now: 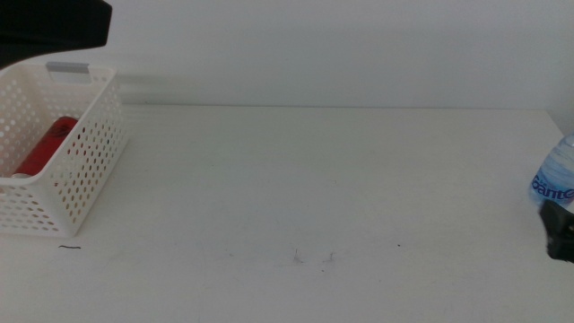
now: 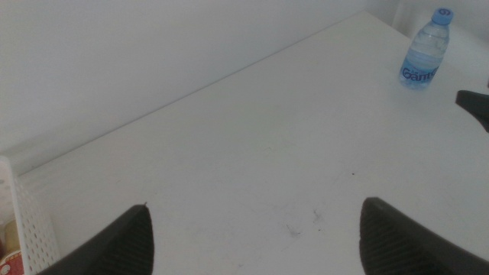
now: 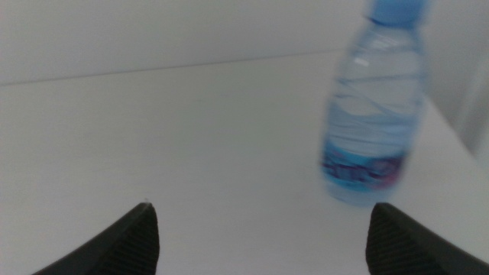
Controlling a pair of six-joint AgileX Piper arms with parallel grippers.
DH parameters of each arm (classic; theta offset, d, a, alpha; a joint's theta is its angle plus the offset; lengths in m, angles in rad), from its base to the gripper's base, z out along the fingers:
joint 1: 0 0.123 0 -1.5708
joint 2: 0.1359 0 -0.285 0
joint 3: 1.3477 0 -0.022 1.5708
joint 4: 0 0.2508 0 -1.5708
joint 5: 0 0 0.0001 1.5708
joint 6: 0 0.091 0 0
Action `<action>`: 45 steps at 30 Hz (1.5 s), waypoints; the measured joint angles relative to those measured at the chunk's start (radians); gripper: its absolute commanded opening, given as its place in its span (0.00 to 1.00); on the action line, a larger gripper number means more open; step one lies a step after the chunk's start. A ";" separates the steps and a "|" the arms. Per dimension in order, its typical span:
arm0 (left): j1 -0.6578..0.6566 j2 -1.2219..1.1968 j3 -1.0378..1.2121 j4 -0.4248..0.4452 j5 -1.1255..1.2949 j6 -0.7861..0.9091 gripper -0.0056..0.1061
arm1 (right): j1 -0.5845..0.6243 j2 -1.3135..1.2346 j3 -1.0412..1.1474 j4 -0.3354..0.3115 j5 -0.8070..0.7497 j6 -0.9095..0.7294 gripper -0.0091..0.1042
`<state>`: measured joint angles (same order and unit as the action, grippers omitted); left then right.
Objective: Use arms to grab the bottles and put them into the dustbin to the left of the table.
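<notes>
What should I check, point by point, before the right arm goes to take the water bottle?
1. Water bottle upright on the table: ok.
2. Right pincer open wide enough: ok, both jaws spread apart.
3. Bottle centred between the right jaws: not ok, it stands off toward one jaw.
4. Path from bottle to dustbin free of things: ok in the middle view.
5. Room in the dustbin: ok, only a red can shows inside.
6. Left pincer out of the way: cannot tell; it is open near the dustbin.

Upright water bottle (image 3: 374,114) beyond spread hand (image 3: 260,233)
</notes>
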<state>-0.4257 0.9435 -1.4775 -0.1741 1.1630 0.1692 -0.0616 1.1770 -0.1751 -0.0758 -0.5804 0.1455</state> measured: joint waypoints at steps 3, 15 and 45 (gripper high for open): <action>0.000 0.000 0.000 0.000 0.000 0.000 0.85 | -0.080 0.071 0.041 0.004 -0.131 0.000 0.85; -0.002 0.000 0.000 0.000 0.000 -0.002 0.85 | -0.187 0.295 0.037 -0.003 -0.338 0.013 0.85; -0.002 0.000 0.000 0.000 -0.004 -0.002 0.85 | -0.146 0.838 -0.501 -0.016 -0.341 -0.164 0.08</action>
<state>-0.4274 0.9435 -1.4775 -0.1741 1.1591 0.1675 -0.2079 2.0154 -0.6762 -0.0917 -0.9215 -0.0186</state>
